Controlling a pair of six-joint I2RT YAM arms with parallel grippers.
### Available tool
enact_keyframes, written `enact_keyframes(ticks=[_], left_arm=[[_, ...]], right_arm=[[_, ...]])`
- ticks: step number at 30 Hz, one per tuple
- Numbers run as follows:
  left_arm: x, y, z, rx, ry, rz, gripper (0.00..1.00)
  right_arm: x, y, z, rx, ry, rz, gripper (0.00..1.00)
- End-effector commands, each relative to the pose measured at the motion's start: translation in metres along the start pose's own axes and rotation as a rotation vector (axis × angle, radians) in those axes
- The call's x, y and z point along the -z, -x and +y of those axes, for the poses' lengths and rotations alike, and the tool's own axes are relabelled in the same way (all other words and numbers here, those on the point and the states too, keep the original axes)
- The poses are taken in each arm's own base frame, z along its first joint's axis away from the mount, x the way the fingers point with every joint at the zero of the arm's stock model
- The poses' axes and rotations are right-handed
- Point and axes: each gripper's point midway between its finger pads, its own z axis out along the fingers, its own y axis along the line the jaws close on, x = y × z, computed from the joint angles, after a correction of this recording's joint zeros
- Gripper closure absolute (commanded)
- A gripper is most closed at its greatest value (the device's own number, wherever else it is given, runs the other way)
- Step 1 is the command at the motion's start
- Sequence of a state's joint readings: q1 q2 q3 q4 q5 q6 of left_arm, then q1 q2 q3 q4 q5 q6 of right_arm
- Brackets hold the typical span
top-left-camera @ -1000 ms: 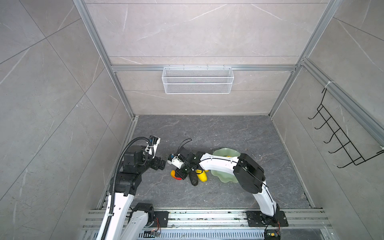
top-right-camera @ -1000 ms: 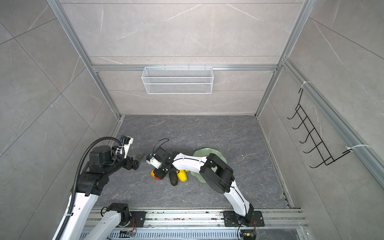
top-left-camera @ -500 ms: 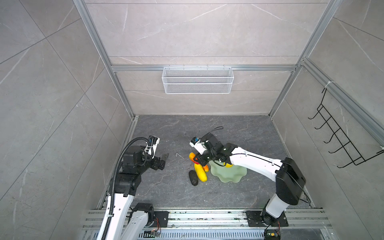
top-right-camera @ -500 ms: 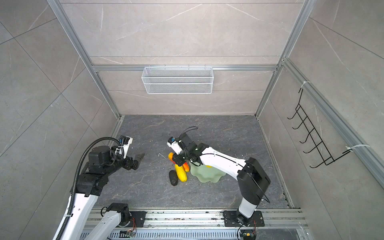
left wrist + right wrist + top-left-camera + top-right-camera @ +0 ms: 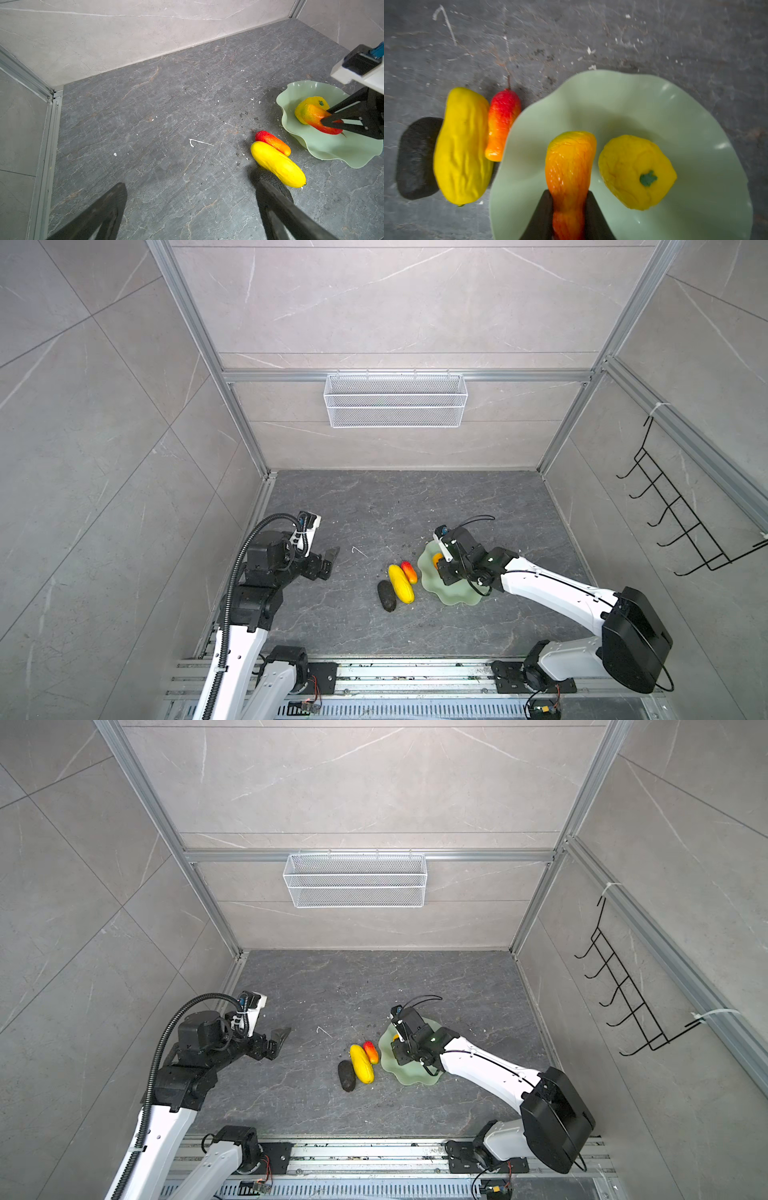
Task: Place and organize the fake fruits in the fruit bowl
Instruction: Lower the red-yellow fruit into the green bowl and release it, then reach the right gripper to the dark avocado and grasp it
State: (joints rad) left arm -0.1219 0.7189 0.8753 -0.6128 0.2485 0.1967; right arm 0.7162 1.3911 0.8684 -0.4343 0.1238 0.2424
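The right tool (image 5: 568, 194) has carried one mango-like fruit (image 5: 571, 158) over the bowl (image 5: 695, 116).

glossy green bowl (image 5: 685, 128), wrinkled shiny yellow fruit (image 5: 460, 149), matt stone floor (image 5: 166, 104)

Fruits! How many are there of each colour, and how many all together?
Yellow: 2, the long yellow fruit and the round yellow fruit.
Red-orange: 2, the loose red-orange fruit and the held red-orange fruit in the right claw.
Black: 1, the black fruit.
Total: 5.
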Motion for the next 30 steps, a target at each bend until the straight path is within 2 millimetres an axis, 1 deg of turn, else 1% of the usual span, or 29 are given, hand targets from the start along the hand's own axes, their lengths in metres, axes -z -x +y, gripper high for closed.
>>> enact_keyframes(ticks=[1, 5, 7, 10, 15, 21, 25, 27, 28, 29, 30], left_arm=[[0.012, 0.025, -0.002, -0.001, -0.011, -0.081, 0.0], [0.011, 0.024, -0.001, 0.001, -0.006, -0.078, 0.0], [0.01, 0.023, -0.001, 0.002, -0.005, -0.071, 0.0], [0.008, 0.022, 0.0, 0.003, -0.004, -0.062, 0.0], [0.01, 0.023, -0.001, 0.001, -0.005, -0.069, 0.0], [0.009, 0.025, -0.005, 0.005, -0.037, -0.068, 0.0], [0.009, 0.024, -0.004, 0.005, -0.027, -0.07, 0.0], [0.01, 0.024, -0.004, 0.002, -0.025, -0.074, 0.0], [0.01, 0.024, -0.004, 0.002, -0.026, -0.075, 0.0], [0.011, 0.025, -0.004, 0.001, -0.025, -0.079, 0.0], [0.011, 0.024, -0.004, 0.001, -0.024, -0.078, 0.0]], right_arm=[[-0.013, 0.003, -0.004, -0.06, -0.022, -0.018, 0.91], [-0.025, 0.001, -0.005, -0.069, -0.034, -0.007, 0.91], [-0.029, 0.0, -0.007, -0.072, -0.051, -0.004, 0.89], [-0.032, 0.001, -0.009, -0.069, -0.065, 0.002, 0.82], [-0.027, 0.004, -0.009, -0.042, -0.065, 0.011, 0.68], [-0.011, 0.009, -0.006, -0.041, -0.038, -0.028, 0.51], [0.008, 0.024, -0.003, -0.038, -0.011, -0.084, 0.44], [0.022, 0.036, 0.003, -0.024, 0.016, -0.123, 0.34], [0.028, 0.04, 0.007, -0.012, 0.023, -0.137, 0.27], [0.033, 0.045, 0.011, 0.005, 0.033, -0.15, 0.18], [0.038, 0.049, 0.016, 0.021, 0.041, -0.163, 0.1]])
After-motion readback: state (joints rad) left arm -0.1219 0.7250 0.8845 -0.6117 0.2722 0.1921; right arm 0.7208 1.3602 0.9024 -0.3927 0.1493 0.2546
